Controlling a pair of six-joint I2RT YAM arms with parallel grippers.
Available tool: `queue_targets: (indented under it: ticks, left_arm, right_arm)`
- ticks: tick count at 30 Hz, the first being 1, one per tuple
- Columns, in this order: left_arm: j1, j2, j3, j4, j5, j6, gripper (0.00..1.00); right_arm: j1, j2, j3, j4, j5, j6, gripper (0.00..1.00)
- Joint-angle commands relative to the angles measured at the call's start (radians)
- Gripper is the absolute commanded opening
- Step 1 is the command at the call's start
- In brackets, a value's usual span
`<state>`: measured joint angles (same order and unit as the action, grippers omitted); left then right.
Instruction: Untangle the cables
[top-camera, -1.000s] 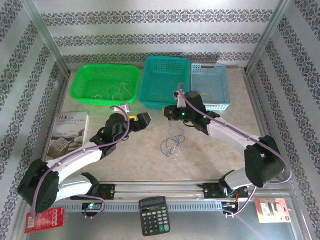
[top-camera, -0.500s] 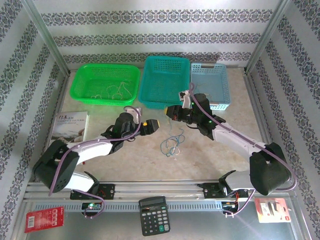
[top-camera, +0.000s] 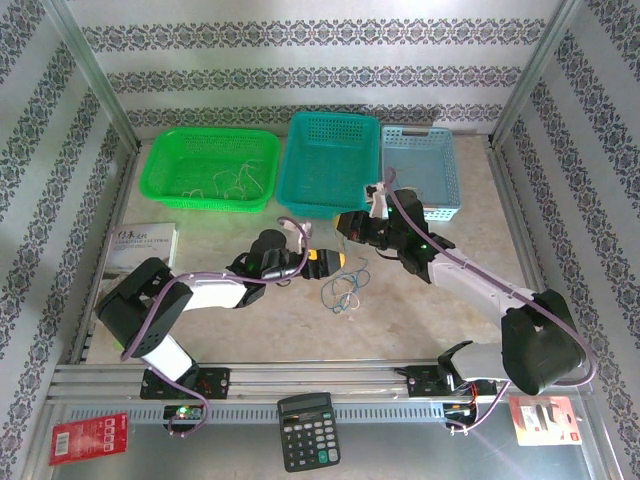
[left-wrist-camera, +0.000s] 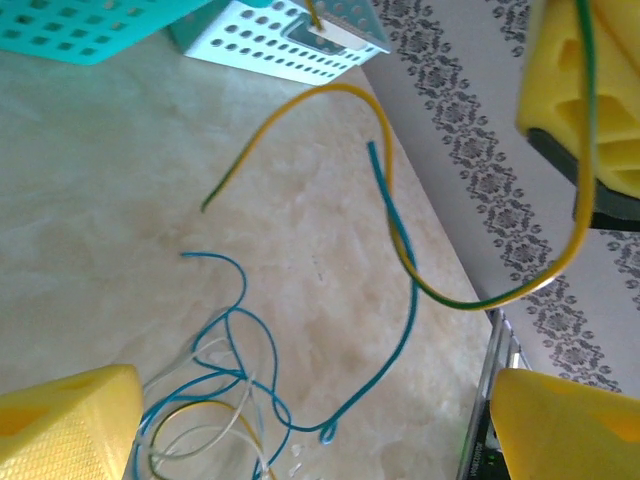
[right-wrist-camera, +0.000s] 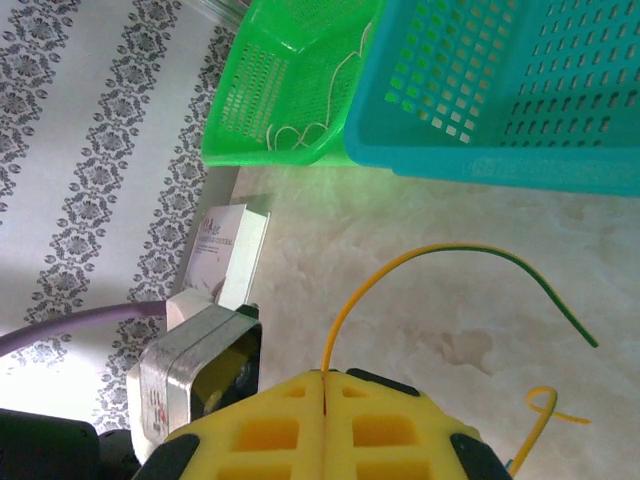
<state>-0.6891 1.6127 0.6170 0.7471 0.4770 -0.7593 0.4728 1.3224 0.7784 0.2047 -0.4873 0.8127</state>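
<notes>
— Whereabouts of the cables (top-camera: 343, 290)?
— On the bare tabletop (top-camera: 400, 320), mid-table, on the near side of the teal basket (top-camera: 330, 160) and between the two arms. A small loose tangle of blue, whitish and yellow loops, lying flat.

— And the right gripper (top-camera: 344, 222)?
— Clamped tight on one yellow wire (right-wrist-camera: 440, 250). From the right wrist: pads (right-wrist-camera: 270, 435) pressed together, wire coming out of the seam, arching up and over in front of the teal basket's wall.

— Same wire from the other side?
— From the left wrist, yes. Drops from the right gripper's pad at the upper right, sags low, then rises into a tall arc, free end pointing down and left.

— Left gripper (top-camera: 330, 260)?
— Spread wide, holding nothing. Just left of the tangle in the overhead view, tips aimed towards the right gripper. From its own camera: yellow fingers (left-wrist-camera: 60, 425) in both lower corners, tangle close by the left one, a blue wire (left-wrist-camera: 412, 300) running up between them and crossing the yellow wire.

— Left finger touching the loops?
— No.

— Anything else around?
— Green basket (top-camera: 210, 165) at the far left, a few pale wires inside. Light blue basket (top-camera: 420, 170) right of the teal one. Booklet (top-camera: 140, 250) at the left edge. Calculator (top-camera: 308, 430) down on the front rail.
</notes>
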Motion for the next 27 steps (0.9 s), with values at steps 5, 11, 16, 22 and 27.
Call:
queue_targets:
  ticks: [5,11,16,22,27]
  left_arm:
    - [-0.047,0.074,0.053,0.101,0.016,0.023,0.87]
    - [-0.052,0.146,0.066,0.170,0.007,-0.003,0.61]
    - [-0.052,0.176,0.060,0.197,0.009,-0.016,0.35]
    - [-0.052,0.187,0.034,0.220,0.008,-0.026,0.22]
    - [-0.052,0.172,0.014,0.239,0.003,-0.035,0.32]
  right_arm:
    - [-0.007,-0.027,-0.013,0.051,0.014,0.020,0.00]
    - [-0.007,-0.050,-0.012,0.065,0.009,0.043,0.00]
    - [-0.017,-0.086,0.007,0.061,0.003,0.061,0.00]
    - [-0.038,-0.121,0.056,0.060,-0.012,0.082,0.00]
    - [-0.050,-0.146,0.082,0.041,-0.016,0.080,0.00]
